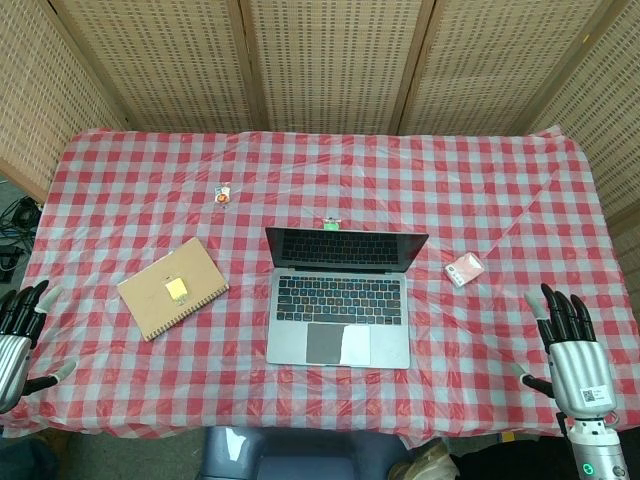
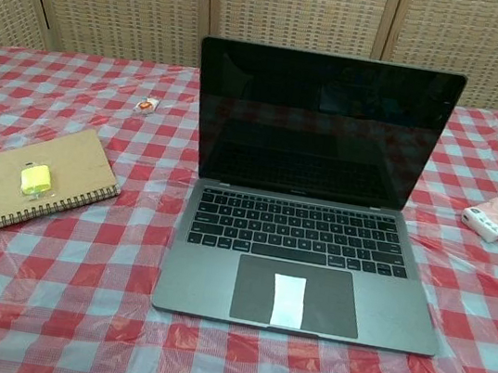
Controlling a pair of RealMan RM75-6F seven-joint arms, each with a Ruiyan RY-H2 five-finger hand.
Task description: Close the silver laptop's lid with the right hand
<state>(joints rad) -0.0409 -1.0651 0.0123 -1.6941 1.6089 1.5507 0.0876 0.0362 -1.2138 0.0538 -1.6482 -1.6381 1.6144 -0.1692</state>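
The silver laptop (image 1: 339,305) (image 2: 304,242) sits open in the middle of the checked table, its dark screen (image 2: 323,127) upright and facing me. My right hand (image 1: 570,350) hovers at the front right edge of the table, fingers spread, holding nothing, well to the right of the laptop. At the front left edge my left hand (image 1: 20,335) is also spread and empty. Neither hand shows in the chest view.
A brown spiral notebook (image 1: 172,288) (image 2: 24,183) with a yellow item on it lies left of the laptop. A small pink and white box (image 1: 464,269) (image 2: 494,219) lies to its right. A small orange object (image 1: 222,194) (image 2: 148,106) lies further back. Wicker screens stand behind the table.
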